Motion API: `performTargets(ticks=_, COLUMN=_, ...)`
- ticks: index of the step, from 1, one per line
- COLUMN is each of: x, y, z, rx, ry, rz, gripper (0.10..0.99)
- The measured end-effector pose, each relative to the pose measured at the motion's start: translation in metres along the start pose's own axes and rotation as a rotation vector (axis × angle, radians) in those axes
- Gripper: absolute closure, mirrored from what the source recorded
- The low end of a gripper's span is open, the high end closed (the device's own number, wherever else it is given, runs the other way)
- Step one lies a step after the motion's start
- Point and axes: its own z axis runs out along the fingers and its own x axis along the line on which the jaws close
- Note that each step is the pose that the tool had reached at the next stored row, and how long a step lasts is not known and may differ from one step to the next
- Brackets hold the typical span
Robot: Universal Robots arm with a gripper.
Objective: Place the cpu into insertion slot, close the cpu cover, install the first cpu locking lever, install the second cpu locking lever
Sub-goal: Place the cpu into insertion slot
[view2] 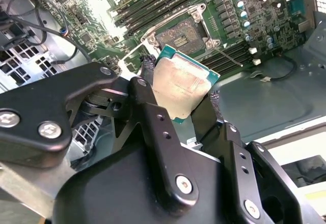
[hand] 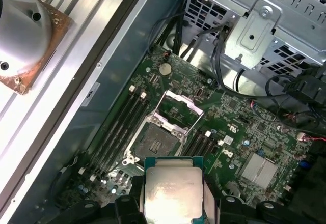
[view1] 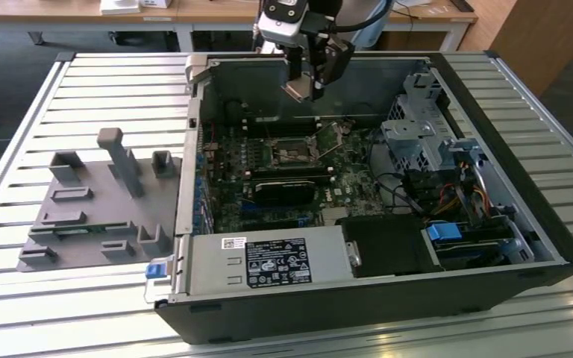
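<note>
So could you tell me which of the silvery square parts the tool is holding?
The cpu: the solid flat chip clamped in the tool above the board. The cpu cover is a windowed frame standing open at the empty insertion slot.

The case [view1: 366,306] lies on the table [view1: 27,134], with a tray [view1: 77,224] on the exterior view's left of it. Inside, the gripper [view1: 304,91] hangs above the slot [view1: 289,153], with the cpu [hand: 173,193] between its fingers. The cover [hand: 181,109] stands up beside the slot.
</note>
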Motion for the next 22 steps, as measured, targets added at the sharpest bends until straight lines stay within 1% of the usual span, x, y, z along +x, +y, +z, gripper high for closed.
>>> performTargets(ticks=22, x=0.0, y=-0.0001, z=0.0009, rx=0.002, ry=-0.014, rz=0.14, gripper=0.545)
